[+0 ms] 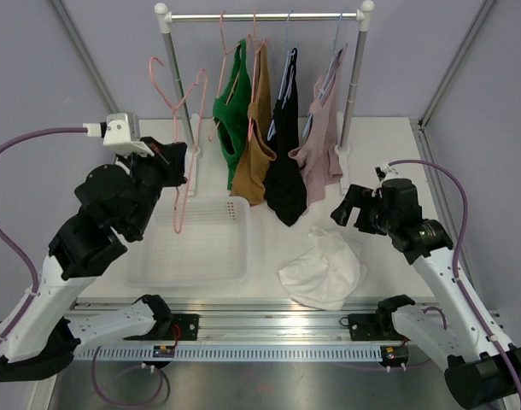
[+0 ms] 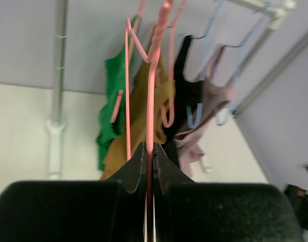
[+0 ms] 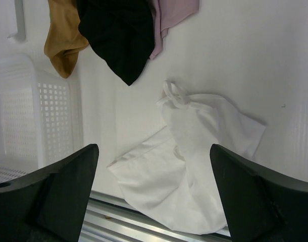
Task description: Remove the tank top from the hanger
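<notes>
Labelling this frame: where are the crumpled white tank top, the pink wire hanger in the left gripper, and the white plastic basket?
White tank top (image 3: 204, 131): right wrist view, cloth's middle.
Pink wire hanger (image 2: 151, 121): left wrist view, straight wire.
White plastic basket (image 1: 201, 243): top view, bare floor.

No lettering, label, brand mark, numeral or sign is legible on any surface in the three camera views.
</notes>
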Controlling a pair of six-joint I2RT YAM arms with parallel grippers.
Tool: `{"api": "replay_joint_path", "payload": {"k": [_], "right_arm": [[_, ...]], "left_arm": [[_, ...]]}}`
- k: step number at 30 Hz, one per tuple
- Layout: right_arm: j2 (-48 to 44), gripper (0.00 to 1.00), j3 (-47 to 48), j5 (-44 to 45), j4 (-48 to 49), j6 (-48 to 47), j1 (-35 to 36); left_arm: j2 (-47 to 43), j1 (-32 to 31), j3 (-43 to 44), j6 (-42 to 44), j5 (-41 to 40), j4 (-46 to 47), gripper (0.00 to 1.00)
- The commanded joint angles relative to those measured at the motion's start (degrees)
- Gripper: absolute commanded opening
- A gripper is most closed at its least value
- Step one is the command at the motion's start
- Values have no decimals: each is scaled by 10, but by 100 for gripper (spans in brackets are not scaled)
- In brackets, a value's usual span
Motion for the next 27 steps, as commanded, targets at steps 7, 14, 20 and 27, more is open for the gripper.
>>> {"api": "replay_joint_path", "payload": {"k": [7, 14, 20, 27], "right_arm": [[-39, 100, 20, 23, -10, -27, 3], [-58, 100, 50, 5, -23, -32, 2], [-70, 99, 58, -19, -23, -33, 3], [-83, 100, 67, -35, -31, -37, 2]], "left_arm": [[133, 260, 90, -14, 268, -141, 0], [276, 341, 227, 26, 362, -150, 0], [353, 351, 304, 48, 383, -99, 0], [479, 352, 469, 87, 392, -84, 0]]}}
